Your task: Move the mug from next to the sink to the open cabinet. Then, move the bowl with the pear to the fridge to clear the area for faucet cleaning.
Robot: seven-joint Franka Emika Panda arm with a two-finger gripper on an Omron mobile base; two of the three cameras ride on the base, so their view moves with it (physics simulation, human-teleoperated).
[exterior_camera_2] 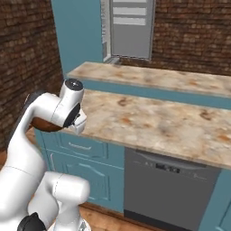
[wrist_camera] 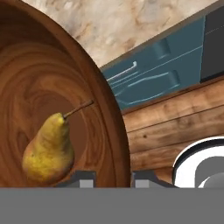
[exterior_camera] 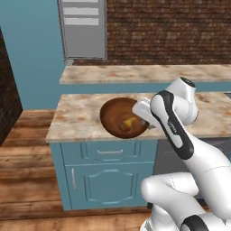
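Gripping the bowl's rim, the end effector point(wrist_camera: 113, 178) has its two fingertips nearly closed, one inside the wall and one outside, at the bowl's point(exterior_camera: 118, 118) 3 o'clock edge in the left base view. That pinch on a thin edge is the weak point: the bowl is wide and hangs off one side, so I judge it could rotate in the grip or slip out during a lift.

Inside, the pear point(wrist_camera: 49, 149) lies on the bowl's floor with its stem pointing up toward the rim. It is loose, so any tilt could roll it over the low wall.

Under the bowl, the counter point(exterior_camera: 81, 121) ends close by at 9 o'clock in the left base view; a slip there means a fall to the wooden floor.

Farthest off, at 12 o'clock behind a second counter, stands the fridge point(exterior_camera: 84, 29). Getting there looks like a long carry, and a swinging arm or driving base would add jolts.
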